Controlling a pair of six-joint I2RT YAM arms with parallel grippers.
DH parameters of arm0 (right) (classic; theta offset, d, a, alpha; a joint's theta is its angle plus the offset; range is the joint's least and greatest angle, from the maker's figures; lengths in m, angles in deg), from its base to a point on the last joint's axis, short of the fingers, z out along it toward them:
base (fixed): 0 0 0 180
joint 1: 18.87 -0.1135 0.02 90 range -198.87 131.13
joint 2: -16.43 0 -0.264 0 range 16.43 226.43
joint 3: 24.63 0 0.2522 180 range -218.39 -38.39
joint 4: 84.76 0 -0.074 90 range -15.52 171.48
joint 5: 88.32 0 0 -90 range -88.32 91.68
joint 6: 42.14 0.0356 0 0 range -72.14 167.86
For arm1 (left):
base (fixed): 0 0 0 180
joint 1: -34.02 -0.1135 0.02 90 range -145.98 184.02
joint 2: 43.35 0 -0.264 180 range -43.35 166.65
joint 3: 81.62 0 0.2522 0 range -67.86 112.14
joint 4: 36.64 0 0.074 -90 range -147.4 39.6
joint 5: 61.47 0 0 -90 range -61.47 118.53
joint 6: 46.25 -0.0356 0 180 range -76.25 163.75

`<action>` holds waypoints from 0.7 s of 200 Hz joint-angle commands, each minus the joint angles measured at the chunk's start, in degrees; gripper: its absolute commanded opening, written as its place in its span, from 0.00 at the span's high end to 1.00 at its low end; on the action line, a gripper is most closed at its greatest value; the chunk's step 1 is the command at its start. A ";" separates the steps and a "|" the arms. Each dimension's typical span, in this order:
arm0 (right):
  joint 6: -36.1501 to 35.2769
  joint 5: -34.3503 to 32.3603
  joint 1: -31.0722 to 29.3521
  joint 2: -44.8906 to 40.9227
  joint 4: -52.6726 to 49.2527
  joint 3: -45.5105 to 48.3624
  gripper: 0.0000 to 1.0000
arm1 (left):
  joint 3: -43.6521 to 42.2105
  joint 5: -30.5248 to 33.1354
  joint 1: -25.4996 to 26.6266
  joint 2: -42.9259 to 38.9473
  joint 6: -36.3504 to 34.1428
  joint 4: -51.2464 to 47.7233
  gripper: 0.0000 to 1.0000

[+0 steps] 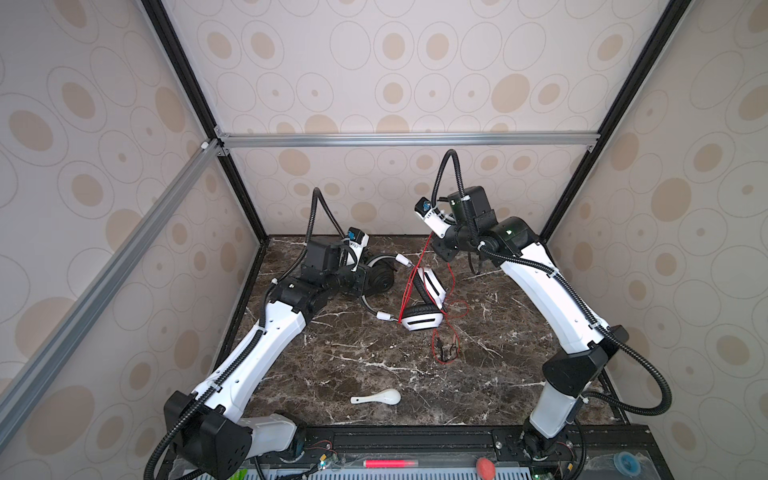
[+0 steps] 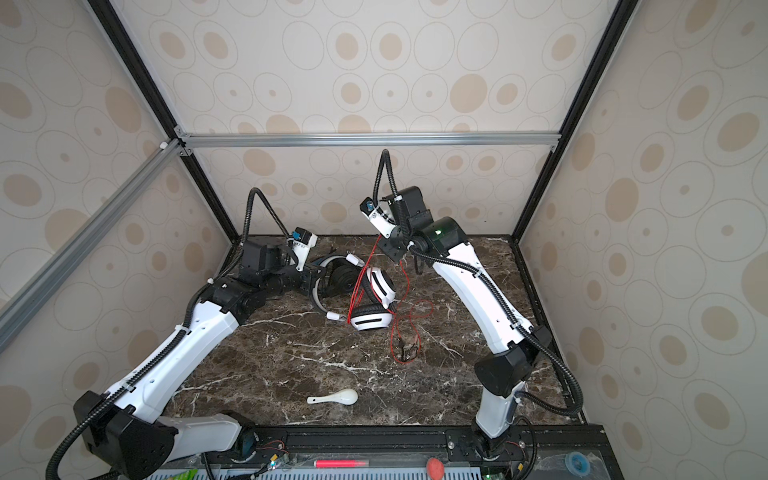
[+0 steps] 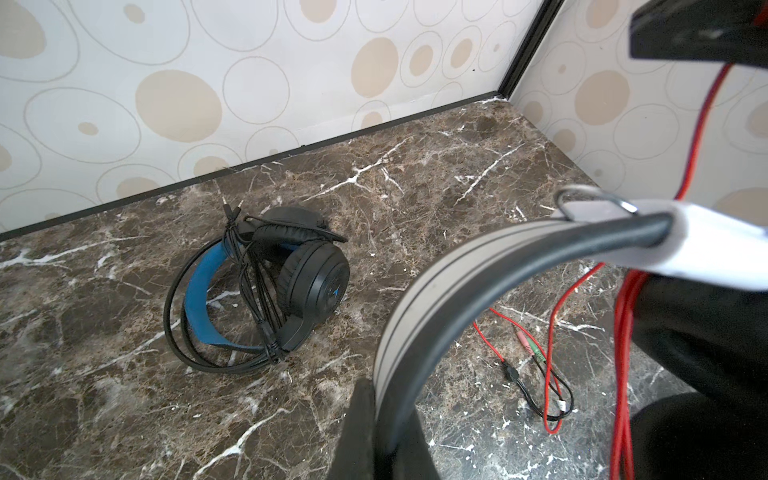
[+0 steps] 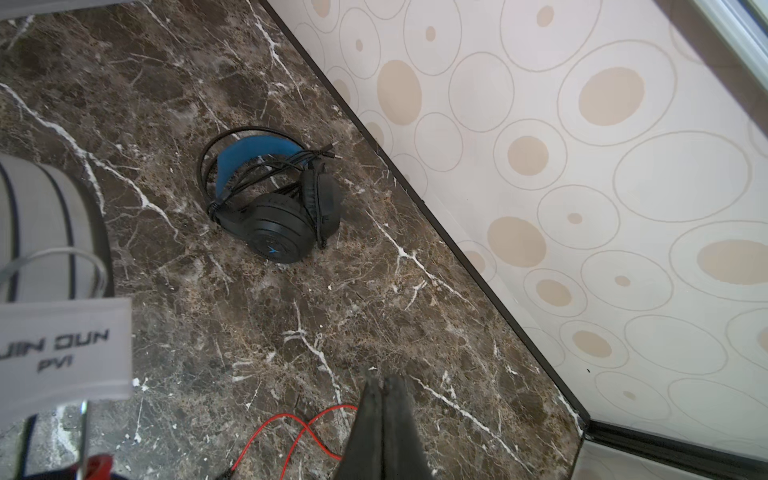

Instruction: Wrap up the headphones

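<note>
The white headphones [image 1: 419, 321] with black earpads stand mid-table, their headband [image 3: 436, 282] running between the fingers of my left gripper [image 3: 376, 386], which is shut on it. In a top view that gripper [image 1: 362, 286] sits at the band's left side. The red cord [image 1: 415, 274] rises taut from the headset to my right gripper [image 1: 434, 240], raised above the table and shut on it [image 4: 384, 386]. The rest of the cord lies in loose loops [image 1: 451, 332] ending in plugs [image 3: 532, 349]. The black headphones [image 3: 311, 282] with a blue inner band lie behind, their thin cord wound around them.
A small white ceramic spoon [image 1: 378, 397] lies near the front of the marble table [image 1: 332, 365]. Patterned walls and black frame posts [image 1: 245, 199] close in the back and sides. A red marker [image 1: 388, 462] rests on the front ledge.
</note>
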 commanded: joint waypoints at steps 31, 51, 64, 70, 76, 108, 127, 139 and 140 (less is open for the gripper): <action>3.38 5.35 2.02 -2.85 6.63 4.94 0.95 | 10.16 -5.87 1.04 -0.99 1.01 -0.16 1.00; 5.61 8.22 3.24 -5.31 11.00 9.66 0.94 | 12.61 -6.16 1.29 -0.54 1.22 -0.84 1.00; 8.03 10.86 4.43 -7.14 14.51 13.14 0.92 | 13.85 -6.49 1.44 -0.29 1.34 -1.05 1.00; 9.10 12.06 5.04 -7.93 16.12 14.76 0.92 | 14.43 -6.71 1.45 -0.17 1.32 -1.19 1.00; 10.17 13.13 5.47 -8.62 17.63 16.14 0.91 | 15.02 -6.70 1.50 -0.02 1.40 -1.33 1.00; 14.11 17.76 7.17 -11.65 25.36 23.55 0.86 | 19.11 -7.67 1.79 1.40 1.90 -2.03 1.00; 15.44 19.33 7.41 -12.88 29.23 27.62 0.83 | 21.85 -8.27 1.83 2.37 2.55 -2.21 1.00; 16.11 19.38 7.49 -13.18 30.84 29.60 0.82 | 23.51 -8.53 1.98 2.86 2.97 -2.39 1.00; 16.20 19.41 7.52 -13.25 30.93 29.73 0.82 | 23.65 -8.53 1.98 2.93 3.04 -2.39 1.00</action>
